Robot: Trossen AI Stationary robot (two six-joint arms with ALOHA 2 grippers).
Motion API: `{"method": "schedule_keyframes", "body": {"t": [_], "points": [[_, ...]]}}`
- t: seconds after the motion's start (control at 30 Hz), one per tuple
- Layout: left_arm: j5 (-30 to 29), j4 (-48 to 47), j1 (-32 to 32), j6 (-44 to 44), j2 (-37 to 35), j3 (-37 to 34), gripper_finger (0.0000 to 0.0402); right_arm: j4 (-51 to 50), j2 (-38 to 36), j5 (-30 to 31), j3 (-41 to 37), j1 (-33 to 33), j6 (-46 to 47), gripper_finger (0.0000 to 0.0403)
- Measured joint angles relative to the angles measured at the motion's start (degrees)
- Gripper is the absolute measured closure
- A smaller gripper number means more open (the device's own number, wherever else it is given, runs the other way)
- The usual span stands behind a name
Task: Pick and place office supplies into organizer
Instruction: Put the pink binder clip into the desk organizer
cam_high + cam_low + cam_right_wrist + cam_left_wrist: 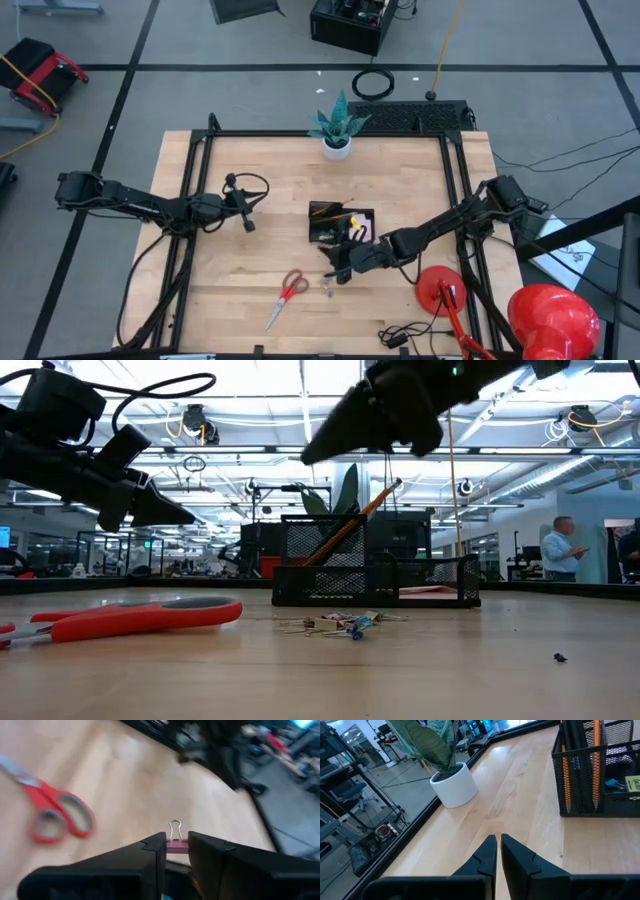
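The black mesh organizer (pixel 340 222) stands mid-table, and an orange pencil (pixel 355 520) leans up out of it. Red-handled scissors (pixel 288 295) lie flat toward the table's near edge. A small cluster of clips (pixel 345 625) lies between them. My right gripper (pixel 335 272) hovers above the table, just on the near side of the organizer, and is shut on a pink binder clip (pixel 177 846). My left gripper (pixel 247 224) waits to the left of the organizer, raised off the table, with its fingers (pixel 490 847) shut on nothing. My right gripper pinches the binder clip's pink body (pixel 177 847) between its two fingertips. The clip's silver wire handle (pixel 174 827) sticks out forward past the fingers. The clip is lifted clear of the table.
A white plant pot (pixel 337 148) stands at the far edge behind the organizer. A red lamp base (pixel 437 290) and its large red shade (pixel 550 315) sit at the near right corner, with cables (pixel 400 335) beside them. Bare wood lies left of the scissors.
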Motion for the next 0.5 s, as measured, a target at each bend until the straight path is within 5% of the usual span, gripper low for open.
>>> {"method": "schedule_keyframes", "body": {"t": [0.5], "points": [[0.0, -0.3, 0.0, 0.5, 0.0, 0.0, 0.0371, 11.4, 0.5, -3.1, -9.2, -2.8, -5.7, 0.0342]]}}
